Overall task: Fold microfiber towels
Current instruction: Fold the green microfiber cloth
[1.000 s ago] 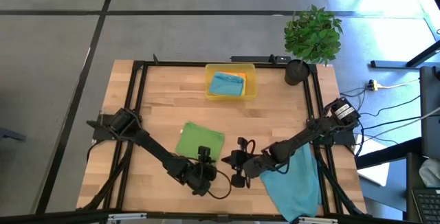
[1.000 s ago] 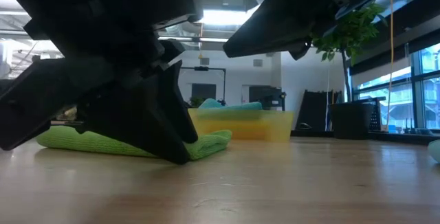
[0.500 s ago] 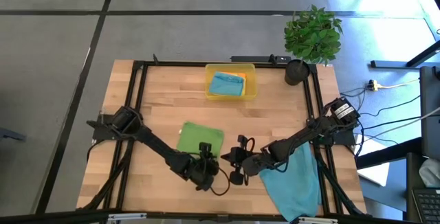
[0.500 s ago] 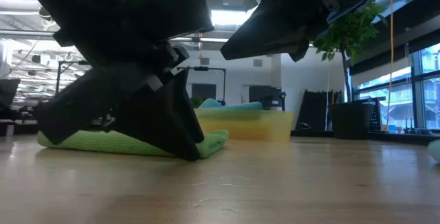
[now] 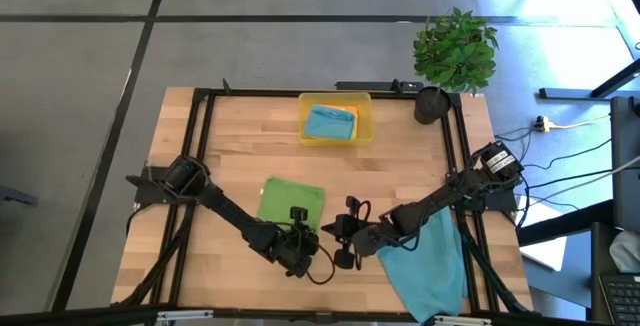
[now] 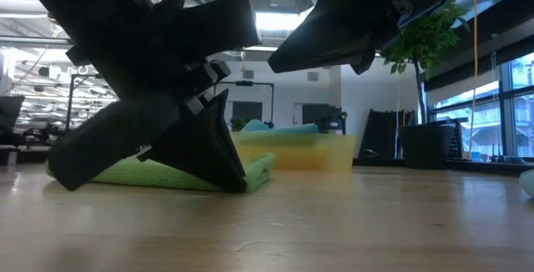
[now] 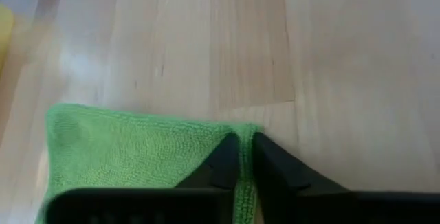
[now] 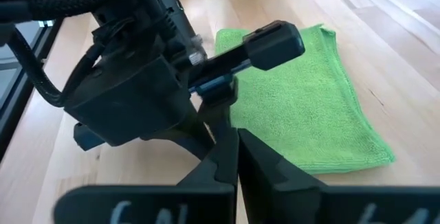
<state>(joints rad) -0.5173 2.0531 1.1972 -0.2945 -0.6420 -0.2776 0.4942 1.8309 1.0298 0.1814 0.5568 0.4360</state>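
A folded green towel (image 5: 288, 204) lies flat on the table left of centre; it also shows in the right wrist view (image 8: 302, 107). My left gripper (image 5: 300, 238) is at its near right corner, shut on its edge (image 7: 245, 141). My right gripper (image 5: 342, 234) is shut and empty, raised above the table just right of the left gripper (image 8: 238, 145). A teal towel (image 5: 430, 256) lies spread at the table's near right corner. Another teal towel (image 5: 326, 123) and an orange one (image 5: 349, 112) lie in the yellow tray (image 5: 366, 118). My left gripper has the green towel's right edge (image 7: 245, 132) between its two fingers, close to the near corner. The fingers (image 6: 225, 159) slant down from the table's near side. One layer or several, I cannot tell. The towel lies flat on the table.
The yellow tray stands at the far middle of the table. A potted plant (image 5: 455, 51) stands at the far right corner. Bare wood lies between the green towel and the tray and along the table's left side.
My left gripper has moved a little toward the table's far edge, against the green towel's near right corner, and has tipped steeper. The towel's right end now lies a little flatter. My right gripper has kept still.
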